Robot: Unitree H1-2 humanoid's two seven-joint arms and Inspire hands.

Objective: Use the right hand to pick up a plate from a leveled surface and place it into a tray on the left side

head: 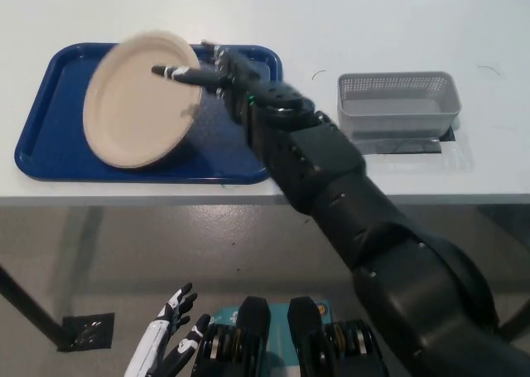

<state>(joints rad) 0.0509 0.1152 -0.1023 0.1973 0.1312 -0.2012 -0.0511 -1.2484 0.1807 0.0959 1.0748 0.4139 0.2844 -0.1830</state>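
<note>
right hand (217, 72) pinching the plate (141, 98) rim over the blue tray (50, 141), lower it flat before letting go; left hand (170, 331) spread, idle low.

1. Plate (137, 99) is motion-blurred; it hides most of the tray (50, 157) floor at the tray's left.
2. Right hand (217, 69): fingers behind the plate rim are hidden, so grip is only partly visible.
3. Left hand (170, 331) is cut by the bottom edge.
4. Basket (397, 103) hides a dark pad, desk's right.
</note>
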